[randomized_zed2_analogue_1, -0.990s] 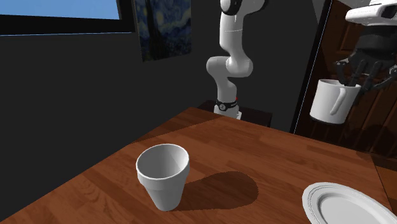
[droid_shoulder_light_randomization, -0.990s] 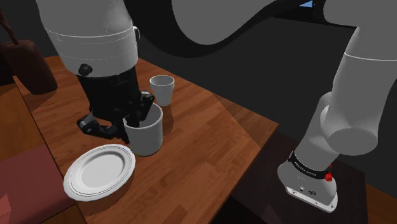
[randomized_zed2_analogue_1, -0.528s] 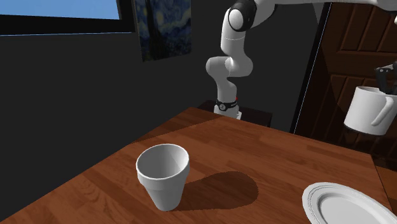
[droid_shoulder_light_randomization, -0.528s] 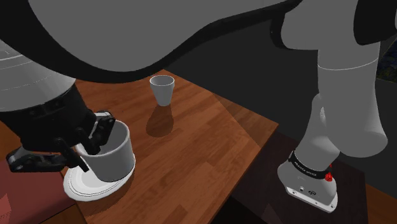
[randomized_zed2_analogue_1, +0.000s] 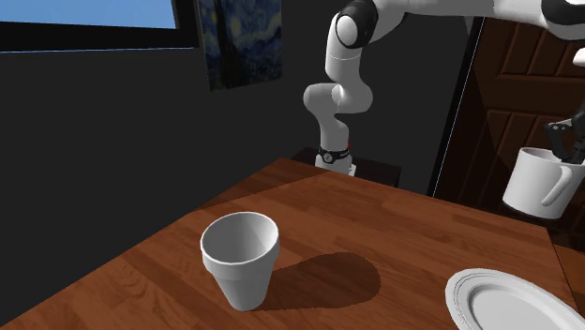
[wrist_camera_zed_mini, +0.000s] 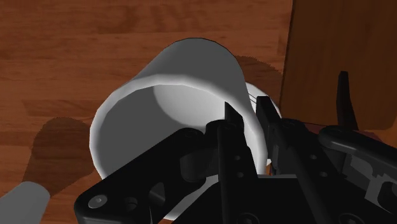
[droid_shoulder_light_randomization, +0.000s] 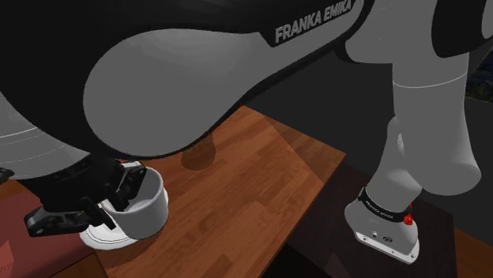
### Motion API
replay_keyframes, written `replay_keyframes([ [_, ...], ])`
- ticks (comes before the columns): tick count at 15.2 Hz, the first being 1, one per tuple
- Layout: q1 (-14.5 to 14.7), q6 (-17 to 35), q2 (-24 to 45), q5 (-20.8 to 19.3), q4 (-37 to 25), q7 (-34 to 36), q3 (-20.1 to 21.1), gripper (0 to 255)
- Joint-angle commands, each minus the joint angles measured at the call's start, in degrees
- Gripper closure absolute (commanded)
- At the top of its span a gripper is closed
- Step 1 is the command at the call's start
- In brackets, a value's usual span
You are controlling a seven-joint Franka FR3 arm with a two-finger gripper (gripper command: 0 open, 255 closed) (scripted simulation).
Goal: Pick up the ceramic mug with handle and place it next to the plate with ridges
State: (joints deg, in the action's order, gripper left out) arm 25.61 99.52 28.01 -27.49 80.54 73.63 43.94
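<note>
"Where is the mug [droid_shoulder_light_randomization: 146,209]?"
"Lower left of the shoulder view, overlapping the plate [droid_shoulder_light_randomization: 96,235], held above the bench [droid_shoulder_light_randomization: 237,182]."
"And the fingers [wrist_camera_zed_mini: 232,127]?"
"Clamped on the mug's rim."

- mug [droid_shoulder_light_randomization: 150,212]: plain white, no pattern — greyer on the shaded inside
- plate [randomized_zed2_analogue_1: 497,298]: white, with thin dark rings just inside the rim
- handleless cup [randomized_zed2_analogue_1: 241,255]: white, unmarked
- gripper [wrist_camera_zed_mini: 250,114]: black throughout
- arm [randomized_zed2_analogue_1: 339,80]: white links, dark joints; white "FRANKA EMIKA" lettering on a black band in the shoulder view
- button [droid_shoulder_light_randomization: 408,219] at the arm's foot: red
- table [droid_shoulder_light_randomization: 245,182]: reddish-brown wood, streaked grain
- door [randomized_zed2_analogue_1: 511,112]: dark brown, panelled
- painting [randomized_zed2_analogue_1: 242,42]: deep blue swirls — yellow flecks among them
- window [randomized_zed2_analogue_1: 89,11]: flat sky blue
- wall [randomized_zed2_analogue_1: 112,131]: near-black grey
</note>
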Motion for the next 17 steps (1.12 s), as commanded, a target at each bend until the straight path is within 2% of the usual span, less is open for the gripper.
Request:
replay_keyframes([
  [1,-0.13,1.39,0.40,-0.33,1.09,0.33,-0.19,255],
  [17,-0.67,11.53,3.31,-3.26,9.50,3.56,-1.81,255],
])
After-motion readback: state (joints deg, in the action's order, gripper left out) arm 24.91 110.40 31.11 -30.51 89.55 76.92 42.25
